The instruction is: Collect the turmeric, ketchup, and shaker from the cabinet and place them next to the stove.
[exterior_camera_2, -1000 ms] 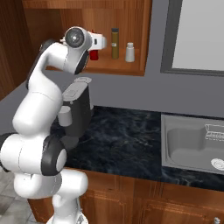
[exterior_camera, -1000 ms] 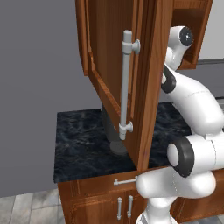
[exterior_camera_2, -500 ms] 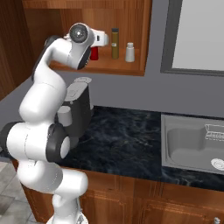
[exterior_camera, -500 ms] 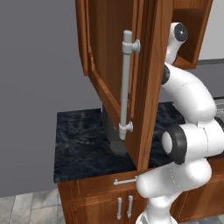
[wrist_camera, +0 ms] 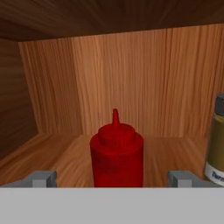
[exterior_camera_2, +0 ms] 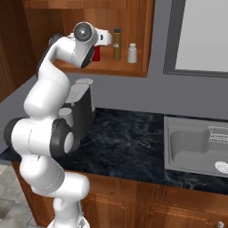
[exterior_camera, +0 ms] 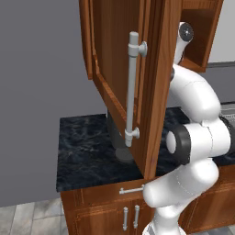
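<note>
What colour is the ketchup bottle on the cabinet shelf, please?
Red all over, the ketchup bottle shows best in the hand view.

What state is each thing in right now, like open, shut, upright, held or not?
cabinet: door swung open, shelf exposed.
ketchup: upright on the shelf, between the spread fingers, not gripped.
gripper: fingers open, either side of the ketchup.
olive-brown bottle: upright on the shelf, untouched.
small whitish shaker: upright on the shelf, untouched.
coffee machine: standing on the counter.
sink: basin holding a rack.
</note>
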